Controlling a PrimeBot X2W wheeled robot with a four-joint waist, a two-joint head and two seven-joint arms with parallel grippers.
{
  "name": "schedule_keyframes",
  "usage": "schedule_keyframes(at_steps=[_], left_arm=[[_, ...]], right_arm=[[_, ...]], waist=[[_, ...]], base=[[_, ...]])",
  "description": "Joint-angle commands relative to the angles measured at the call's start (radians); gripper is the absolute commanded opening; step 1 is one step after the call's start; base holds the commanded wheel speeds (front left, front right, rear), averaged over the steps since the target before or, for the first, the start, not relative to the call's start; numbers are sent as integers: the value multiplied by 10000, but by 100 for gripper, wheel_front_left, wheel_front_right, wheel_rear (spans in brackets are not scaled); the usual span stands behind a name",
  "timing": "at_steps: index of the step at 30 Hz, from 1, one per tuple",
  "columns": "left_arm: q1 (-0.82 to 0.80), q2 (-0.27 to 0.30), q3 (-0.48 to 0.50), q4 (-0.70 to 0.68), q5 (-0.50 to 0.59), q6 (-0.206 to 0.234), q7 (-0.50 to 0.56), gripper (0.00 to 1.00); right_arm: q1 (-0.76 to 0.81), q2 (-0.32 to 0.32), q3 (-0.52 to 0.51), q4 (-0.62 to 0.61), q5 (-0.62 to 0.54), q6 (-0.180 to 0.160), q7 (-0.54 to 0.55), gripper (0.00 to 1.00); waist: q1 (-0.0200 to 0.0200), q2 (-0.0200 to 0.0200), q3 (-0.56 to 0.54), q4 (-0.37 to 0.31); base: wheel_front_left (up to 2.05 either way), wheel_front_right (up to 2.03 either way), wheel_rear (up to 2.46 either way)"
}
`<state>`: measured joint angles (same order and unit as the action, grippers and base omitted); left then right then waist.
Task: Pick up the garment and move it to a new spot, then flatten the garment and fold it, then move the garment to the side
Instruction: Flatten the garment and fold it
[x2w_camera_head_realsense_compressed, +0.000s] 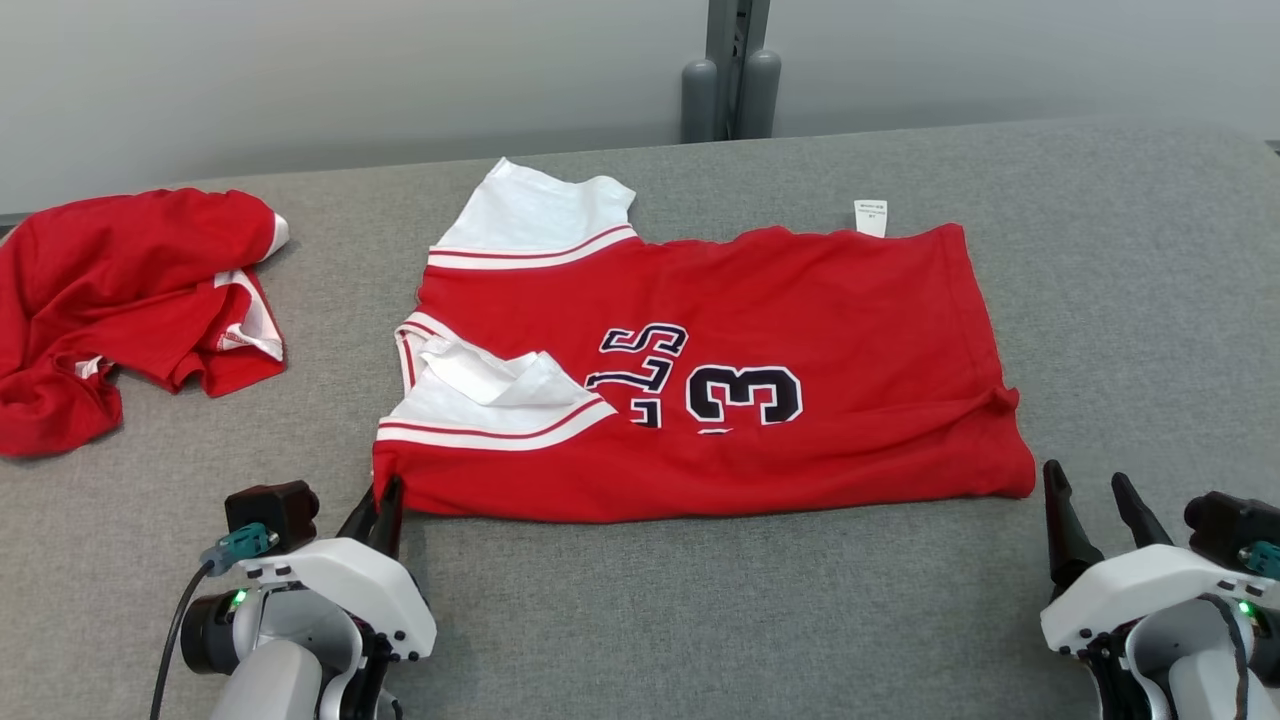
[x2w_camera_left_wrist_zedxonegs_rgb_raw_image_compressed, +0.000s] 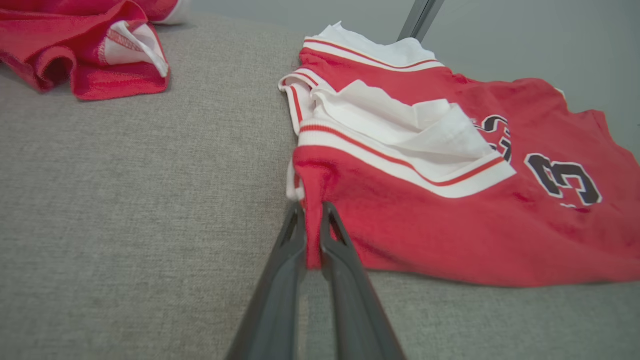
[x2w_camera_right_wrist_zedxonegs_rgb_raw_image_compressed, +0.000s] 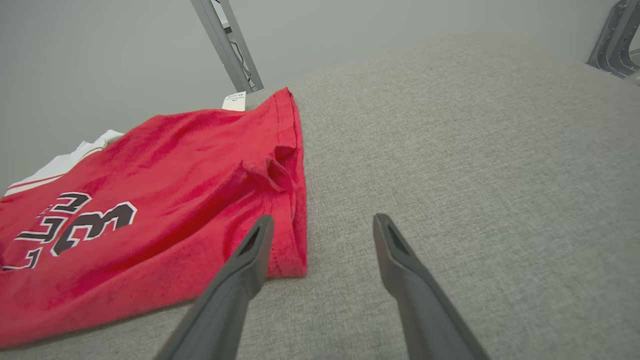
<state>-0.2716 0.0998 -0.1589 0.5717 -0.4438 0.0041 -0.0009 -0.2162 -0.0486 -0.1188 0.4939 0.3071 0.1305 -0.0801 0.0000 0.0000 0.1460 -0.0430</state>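
While it lies spread sideways across the middle of the grey fabric tabletop (x2w_camera_head_realsense_compressed: 700, 620), the red sports jersey (x2w_camera_head_realsense_compressed: 800, 330) shows white striped sleeves, one rumpled, and a dark number 3. At its near-left corner the left gripper (x2w_camera_head_realsense_compressed: 385, 500) pinches the cloth. The right gripper (x2w_camera_head_realsense_compressed: 1087, 478) stands spread just beside the near-right corner, holding nothing.

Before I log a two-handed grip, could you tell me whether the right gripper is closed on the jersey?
No, the right gripper stands wide open by the corner of the red jersey, gripping nothing.
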Motion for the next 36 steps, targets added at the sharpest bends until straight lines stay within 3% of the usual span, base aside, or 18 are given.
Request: schedule_keyframes(at_steps=[1,15,16,17,21,22,29,36], left_arm=[[97,18,-20,-221,-78,-9,-61,0],[455,-56,-338,-1057,-94,90,17,0],[483,-50,-349,-1083,-97,102,11,0],[508,-44,-363,-1115,-98,113,-3,0],[583,-32,-401,-1232,-111,126,-90,0],[589,-22,-409,-1259,-111,121,-93,0],[794,83,-479,-1701,-112,88,-196,0],[1740,321,-459,-2975,-161,270,-59,0]], right_arm=[[-250,-44,46,311,-51,5,95,100],[-1703,-31,389,3202,421,5,516,100],[-1760,-27,458,3363,474,5,511,88],[-1821,-28,500,3508,498,5,461,49],[-2045,-20,527,3932,480,5,323,16],[-2107,-25,488,3982,442,3,255,0],[-2040,-89,519,3485,1094,3,86,0],[-656,-497,599,1386,2315,3,752,0]], waist=[[0,0,9,81],[0,0,11,584],[0,0,7,606],[0,0,4,625],[0,0,-27,678],[0,0,-35,686],[0,0,-140,666],[0,0,-288,562]], base=[[0,0,0],[0,0,0],[0,0,0],[0,0,0],[0,0,0],[0,0,0],[0,0,0],[0,0,0]])
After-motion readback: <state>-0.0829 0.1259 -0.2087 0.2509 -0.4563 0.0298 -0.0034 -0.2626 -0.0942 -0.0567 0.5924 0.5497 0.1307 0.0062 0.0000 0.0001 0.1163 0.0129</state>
